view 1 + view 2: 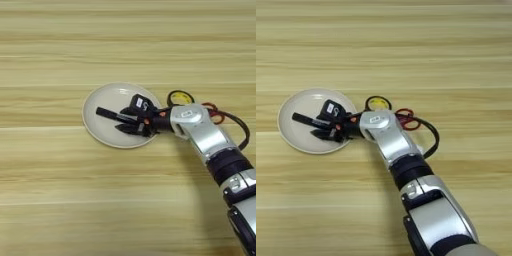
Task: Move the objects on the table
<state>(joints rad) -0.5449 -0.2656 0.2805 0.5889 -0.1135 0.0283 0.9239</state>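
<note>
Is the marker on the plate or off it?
On it: the marker lies flat across the plate, inside its rim, with the hand over its right end. Whether it is gripped, I cannot tell.

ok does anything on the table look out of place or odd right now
Nothing looks spilled or damaged. The right gripper is over the round cream plate, with a slim black marker sticking out leftward between its fingers, above the plate's surface. Whether the marker touches the plate cannot be told. No glue stick shows in either view.
</note>
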